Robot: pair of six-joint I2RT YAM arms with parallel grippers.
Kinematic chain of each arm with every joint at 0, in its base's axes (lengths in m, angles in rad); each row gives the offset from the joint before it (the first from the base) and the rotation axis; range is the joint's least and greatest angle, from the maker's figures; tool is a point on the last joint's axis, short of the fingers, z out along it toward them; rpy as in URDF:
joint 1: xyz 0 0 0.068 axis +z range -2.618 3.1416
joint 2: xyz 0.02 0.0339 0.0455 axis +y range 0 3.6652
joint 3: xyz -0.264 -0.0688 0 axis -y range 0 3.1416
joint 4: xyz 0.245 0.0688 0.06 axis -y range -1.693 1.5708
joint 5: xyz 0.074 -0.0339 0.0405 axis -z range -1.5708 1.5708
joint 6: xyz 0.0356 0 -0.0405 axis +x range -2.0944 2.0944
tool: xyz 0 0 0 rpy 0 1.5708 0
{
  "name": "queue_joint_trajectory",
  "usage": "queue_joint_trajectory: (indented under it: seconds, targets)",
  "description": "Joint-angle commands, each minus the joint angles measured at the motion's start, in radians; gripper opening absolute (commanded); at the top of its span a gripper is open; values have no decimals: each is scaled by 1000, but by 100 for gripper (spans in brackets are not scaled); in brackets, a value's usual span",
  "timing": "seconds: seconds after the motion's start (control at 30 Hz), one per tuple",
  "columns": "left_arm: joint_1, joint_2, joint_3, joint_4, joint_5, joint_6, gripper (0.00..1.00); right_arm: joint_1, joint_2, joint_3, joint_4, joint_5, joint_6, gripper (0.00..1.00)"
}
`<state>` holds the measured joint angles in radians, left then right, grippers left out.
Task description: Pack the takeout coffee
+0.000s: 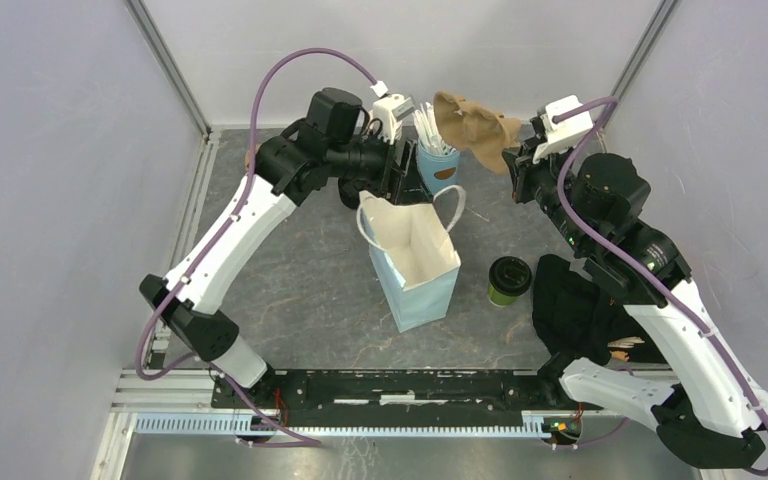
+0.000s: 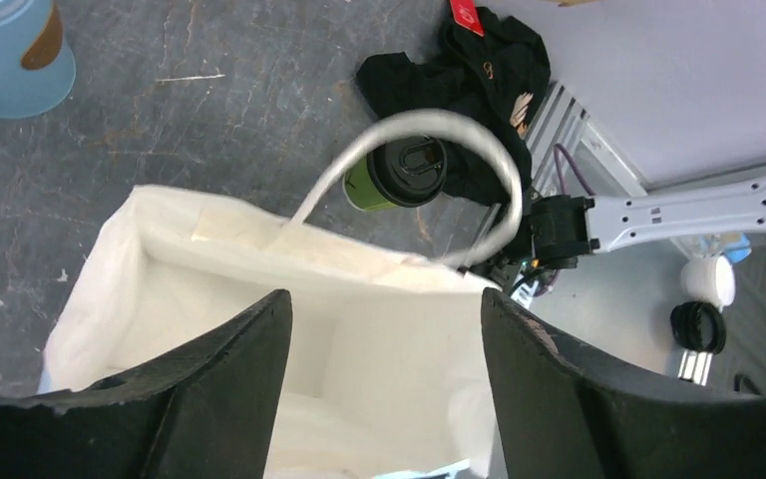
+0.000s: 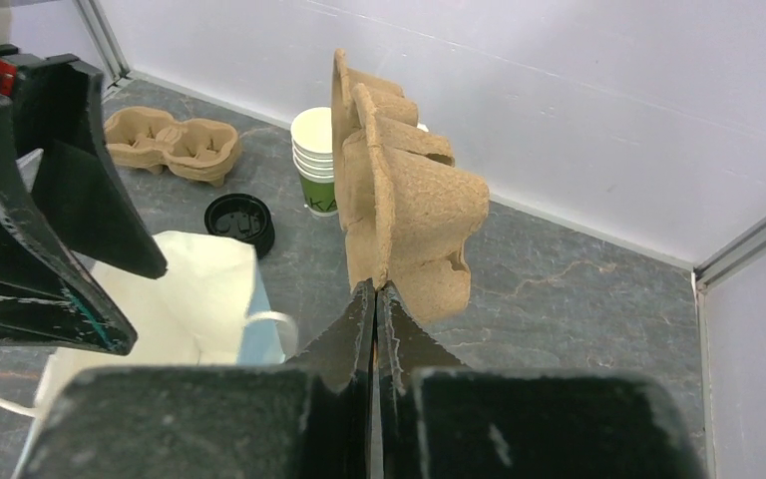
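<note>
The takeout coffee (image 1: 508, 280), a green cup with a black lid, stands on the table right of the light-blue paper bag (image 1: 415, 265). In the left wrist view the coffee (image 2: 399, 175) shows beyond the bag's white handle (image 2: 439, 130). My left gripper (image 2: 384, 299) hangs open over the bag's back rim, nothing between its fingers. It sits at the bag's far side in the top view (image 1: 400, 175). My right gripper (image 3: 374, 289) is shut on the edge of a brown pulp cup carrier (image 3: 399, 210), held up in the air behind the bag (image 1: 475, 130).
A blue cup of white sticks (image 1: 438, 165) stands just behind the bag. A black cloth (image 1: 570, 310) lies right of the coffee. The right wrist view shows more carriers (image 3: 172, 145), stacked paper cups (image 3: 316, 160) and black lids (image 3: 239, 222) near the back wall.
</note>
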<state>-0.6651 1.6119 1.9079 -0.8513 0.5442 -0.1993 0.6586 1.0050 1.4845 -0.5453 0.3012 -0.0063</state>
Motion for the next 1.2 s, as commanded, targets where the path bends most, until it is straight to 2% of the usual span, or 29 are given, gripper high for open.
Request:
queue_joint_trajectory:
  seconds: [0.0,0.13,0.27,0.37,0.47,0.6,0.67,0.77,0.87,0.97,1.0,1.1,1.17]
  targets:
    - [-4,-121,-33,58,-69,-187,77,2,-26,-16,53,40,-9,3]
    - [-2,-214,-102,83,-248,-334,78,2,-21,-17,54,24,-2,3]
    - [0,-281,-108,-23,-500,-445,78,2,-23,-39,72,30,-9,3]
    - [6,-314,-149,-67,-595,-555,79,1,-13,-23,71,18,-8,4]
    - [13,-343,-250,-30,-540,-666,79,2,-19,-39,89,20,-16,4]
    - [13,-338,-356,44,-334,-701,76,2,-22,-35,87,23,-24,3]
    - [12,-310,-351,31,-276,-676,71,1,-30,-41,88,28,-26,3]
    - [12,-265,-311,-83,-311,-620,61,2,-37,-51,92,34,-29,3]
    - [12,-222,-261,-176,-394,-557,42,2,-44,-58,94,36,-28,3]
    - [11,-205,-245,-137,-408,-421,18,1,-49,-61,93,33,-29,3]
    - [11,-196,-235,-126,-403,-384,14,0,-50,-61,94,35,-30,3]
    - [10,-184,-212,-77,-300,-177,3,0,-55,-58,93,40,-41,3]
    - [10,-186,-209,-39,-167,-58,2,2,-58,-56,93,44,-44,3]
